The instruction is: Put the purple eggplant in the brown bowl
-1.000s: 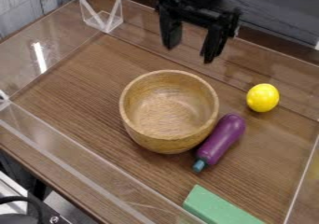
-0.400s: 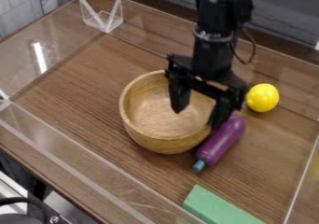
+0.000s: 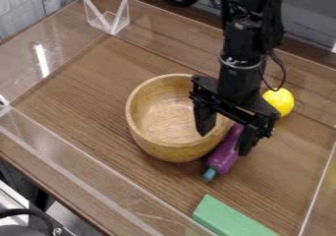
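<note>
Tool (image 3: 229, 125): we've swung right, now over the eggplant (image 3: 223, 153); spread.
Bowl (image 3: 165, 118): unmoved.

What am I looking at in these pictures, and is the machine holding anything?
All the pictures come from one camera, looking down at a wooden table from above. The last is the present moment; the other two are slightly earlier.

The dark machine reaching in from the top is a robot arm, and the finger-like part at its end is its gripper. It hangs over the right side of the brown bowl and the upper end of the purple eggplant, which lies beside the bowl. I can't tell whether the fingers are touching the eggplant, but they are spread and not holding it.

Also on the table are a yellow lemon, partly behind the arm, a green block near the bottom edge, and a clear, angular object at upper left.
</note>
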Available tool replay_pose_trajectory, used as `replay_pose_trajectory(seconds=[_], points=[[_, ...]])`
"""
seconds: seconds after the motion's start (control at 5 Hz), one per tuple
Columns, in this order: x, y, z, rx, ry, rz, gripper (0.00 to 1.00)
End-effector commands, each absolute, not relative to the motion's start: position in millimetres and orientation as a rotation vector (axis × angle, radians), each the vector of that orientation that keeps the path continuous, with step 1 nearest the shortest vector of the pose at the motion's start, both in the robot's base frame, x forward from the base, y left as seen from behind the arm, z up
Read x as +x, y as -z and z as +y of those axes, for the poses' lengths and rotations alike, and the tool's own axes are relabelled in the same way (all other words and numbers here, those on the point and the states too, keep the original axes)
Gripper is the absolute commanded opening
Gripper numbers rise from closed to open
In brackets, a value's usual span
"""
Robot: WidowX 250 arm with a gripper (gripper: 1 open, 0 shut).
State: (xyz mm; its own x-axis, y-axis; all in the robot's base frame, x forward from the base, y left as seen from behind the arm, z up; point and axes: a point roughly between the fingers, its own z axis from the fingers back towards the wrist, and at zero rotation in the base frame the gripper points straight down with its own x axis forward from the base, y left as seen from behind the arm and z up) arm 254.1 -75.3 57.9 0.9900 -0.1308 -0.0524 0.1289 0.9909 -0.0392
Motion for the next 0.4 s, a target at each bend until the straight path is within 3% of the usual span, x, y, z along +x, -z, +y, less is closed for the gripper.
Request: replay_pose_trajectory(seconds=[0.0, 0.2], points=[[261.5, -61.8, -82.9, -0.047, 0.141, 0.009, 1.00], [263.9, -54.8, -87.2, -0.050, 0.145, 0.007, 1.00]])
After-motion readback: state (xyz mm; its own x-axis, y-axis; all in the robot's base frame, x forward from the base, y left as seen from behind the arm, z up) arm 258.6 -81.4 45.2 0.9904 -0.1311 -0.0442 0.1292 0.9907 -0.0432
